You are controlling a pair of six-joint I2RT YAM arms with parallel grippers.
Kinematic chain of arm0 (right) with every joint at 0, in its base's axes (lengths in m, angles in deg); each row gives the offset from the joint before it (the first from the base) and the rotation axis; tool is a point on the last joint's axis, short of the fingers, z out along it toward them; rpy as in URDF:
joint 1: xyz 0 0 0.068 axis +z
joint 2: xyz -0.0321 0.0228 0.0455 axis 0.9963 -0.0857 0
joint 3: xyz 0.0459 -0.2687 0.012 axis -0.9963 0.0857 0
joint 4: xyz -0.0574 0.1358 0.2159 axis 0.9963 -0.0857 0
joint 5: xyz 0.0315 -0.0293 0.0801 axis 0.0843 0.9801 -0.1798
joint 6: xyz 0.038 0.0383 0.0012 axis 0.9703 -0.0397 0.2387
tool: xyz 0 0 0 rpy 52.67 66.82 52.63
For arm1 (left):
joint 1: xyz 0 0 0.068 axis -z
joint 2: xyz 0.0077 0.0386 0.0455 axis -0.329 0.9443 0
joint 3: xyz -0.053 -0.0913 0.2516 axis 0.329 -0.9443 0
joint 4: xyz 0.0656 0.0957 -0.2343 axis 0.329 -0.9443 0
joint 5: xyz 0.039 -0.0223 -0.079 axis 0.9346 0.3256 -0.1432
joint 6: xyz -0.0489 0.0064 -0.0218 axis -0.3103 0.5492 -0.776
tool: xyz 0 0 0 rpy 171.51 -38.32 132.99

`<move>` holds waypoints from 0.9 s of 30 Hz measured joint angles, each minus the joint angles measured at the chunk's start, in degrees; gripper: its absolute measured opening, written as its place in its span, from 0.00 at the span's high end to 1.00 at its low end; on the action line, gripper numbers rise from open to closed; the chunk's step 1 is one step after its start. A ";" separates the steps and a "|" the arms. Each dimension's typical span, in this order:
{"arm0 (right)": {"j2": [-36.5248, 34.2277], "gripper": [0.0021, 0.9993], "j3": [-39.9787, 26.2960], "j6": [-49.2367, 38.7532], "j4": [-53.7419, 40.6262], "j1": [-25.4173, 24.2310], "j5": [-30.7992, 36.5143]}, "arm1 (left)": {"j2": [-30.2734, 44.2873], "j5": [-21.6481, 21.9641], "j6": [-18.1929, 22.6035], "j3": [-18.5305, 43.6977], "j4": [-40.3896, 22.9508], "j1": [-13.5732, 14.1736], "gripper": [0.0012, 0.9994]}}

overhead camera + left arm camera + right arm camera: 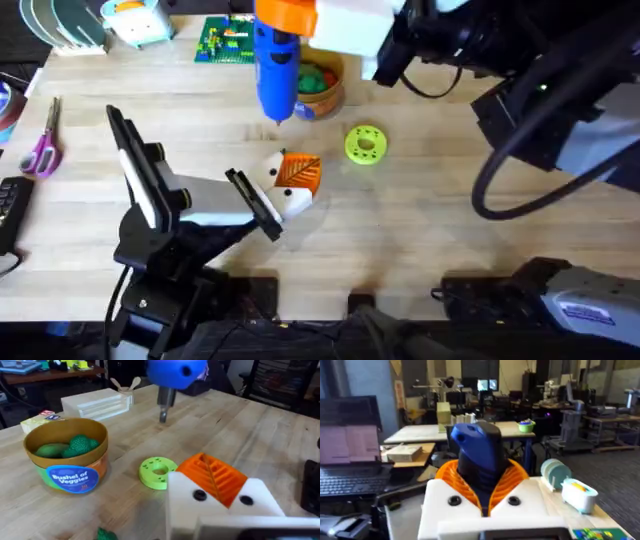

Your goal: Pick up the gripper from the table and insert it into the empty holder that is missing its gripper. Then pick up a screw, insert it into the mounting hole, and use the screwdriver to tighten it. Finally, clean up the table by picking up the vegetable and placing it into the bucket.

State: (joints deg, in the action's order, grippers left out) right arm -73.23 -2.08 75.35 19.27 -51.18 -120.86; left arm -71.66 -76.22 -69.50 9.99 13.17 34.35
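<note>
Overhead, the blue screwdriver (277, 72) hangs upright above the desk (430, 230), tip down, clamped between the orange-padded fingers of the right tool (290, 15), just in front of the tan "Bushel of Veggies" bucket (322, 90) holding green toy vegetables. Nearer the arm bases, the left tool (285, 190) rests low at the desk with an orange ribbed pad on its white block; whether its fingers are apart or together I cannot tell. A lime-green disc (365, 144) lies just right of it, and purple-handled scissors (42, 145) lie at the far left.
</note>
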 joint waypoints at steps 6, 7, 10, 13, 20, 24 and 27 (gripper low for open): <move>-0.10 0.98 -0.79 -18.24 -20.73 -9.01 2.81 | -0.02 0.00 0.00 0.00 0.00 0.00 0.98; -0.27 0.98 -1.29 -21.82 -24.47 -10.73 4.42 | 0.00 -0.02 0.00 0.00 0.00 0.00 0.98; -1.54 0.98 -3.29 -33.26 -33.32 -16.06 10.85 | 0.00 -0.02 0.00 0.00 0.00 0.00 0.98; -3.08 0.98 -4.54 -43.87 -38.17 -21.03 18.42 | 0.00 -0.02 0.00 0.00 0.00 0.00 0.98; -9.24 0.98 -5.35 -63.95 -44.09 -28.03 38.72 | 0.00 -0.02 0.00 0.00 0.00 0.00 0.98; -14.87 0.98 -5.35 -72.78 -44.57 -28.19 49.71 | -0.02 -0.01 0.00 0.00 0.00 0.00 0.98; -18.74 0.98 -5.35 -76.20 -45.33 -27.94 54.35 | -0.01 -0.02 0.00 0.00 -0.01 0.00 0.98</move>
State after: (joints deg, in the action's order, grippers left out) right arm -91.97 -7.43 -0.86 -26.06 -79.12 -66.52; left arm -71.67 -76.24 -69.50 9.99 13.16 34.35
